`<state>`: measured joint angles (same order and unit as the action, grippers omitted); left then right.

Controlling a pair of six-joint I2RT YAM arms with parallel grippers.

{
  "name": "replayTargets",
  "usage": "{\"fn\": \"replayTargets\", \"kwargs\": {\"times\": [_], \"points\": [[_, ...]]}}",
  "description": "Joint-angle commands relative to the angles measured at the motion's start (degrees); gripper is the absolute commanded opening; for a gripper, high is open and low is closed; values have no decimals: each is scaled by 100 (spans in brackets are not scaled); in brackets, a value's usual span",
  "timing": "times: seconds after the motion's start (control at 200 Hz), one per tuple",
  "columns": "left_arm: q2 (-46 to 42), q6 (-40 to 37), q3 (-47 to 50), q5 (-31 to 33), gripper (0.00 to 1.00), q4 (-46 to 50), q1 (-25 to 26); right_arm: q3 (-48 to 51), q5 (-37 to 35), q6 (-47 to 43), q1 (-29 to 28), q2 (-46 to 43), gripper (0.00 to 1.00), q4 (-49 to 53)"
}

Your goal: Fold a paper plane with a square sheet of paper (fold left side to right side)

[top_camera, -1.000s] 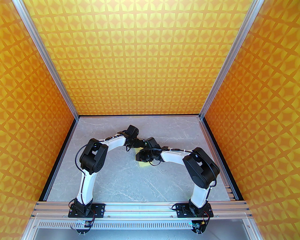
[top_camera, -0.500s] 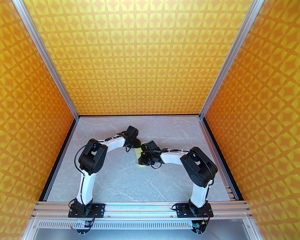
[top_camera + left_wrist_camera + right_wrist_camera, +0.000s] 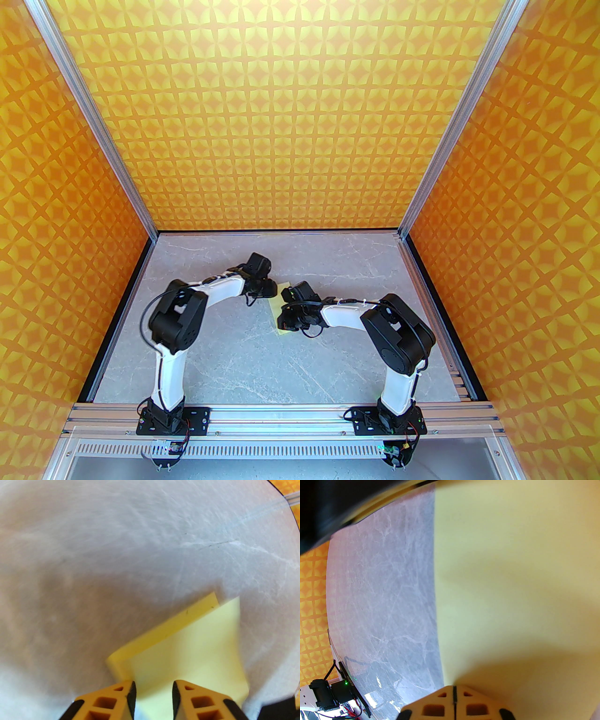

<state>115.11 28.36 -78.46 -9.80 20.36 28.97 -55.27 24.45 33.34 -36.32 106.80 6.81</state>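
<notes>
The square sheet of paper (image 3: 275,310) is pale yellow and lies mid-table between my two grippers. In the left wrist view the paper (image 3: 187,644) has one layer folded over another, and the lower layer sticks out as a strip along the far-left edge. My left gripper (image 3: 153,691) stands over the sheet's far end with its jaws apart and paper showing in the gap. In the top view the left gripper (image 3: 273,288) is at the sheet's far end. My right gripper (image 3: 453,688) is shut, pressing the paper (image 3: 511,585) down near its edge. From above, the right gripper (image 3: 283,323) is at the sheet's near end.
The grey marble table (image 3: 234,365) is walled by orange patterned panels on three sides. An aluminium rail (image 3: 281,415) with both arm bases runs along the near edge. The two wrists sit very close together above the sheet.
The left arm has drawn back to the left, uncovering the sheet's far corner. The right gripper has shifted slightly nearer and presses on the paper with its jaws shut.
</notes>
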Motion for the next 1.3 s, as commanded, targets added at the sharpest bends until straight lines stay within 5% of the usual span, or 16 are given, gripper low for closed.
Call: {"fn": "replayTargets", "kwargs": {"times": [0.0,0.455,1.295], "points": [[-573,466,384,-451,32,-358,-17,157,-250,14,-3,194,2,418],[-826,1987,2027,-1296,24,-1954,310,182,-124,189,54,329,0,327],[-135,1455,1780,-782,18,-1502,1,154,27,-90,81,577,0,928]]}}
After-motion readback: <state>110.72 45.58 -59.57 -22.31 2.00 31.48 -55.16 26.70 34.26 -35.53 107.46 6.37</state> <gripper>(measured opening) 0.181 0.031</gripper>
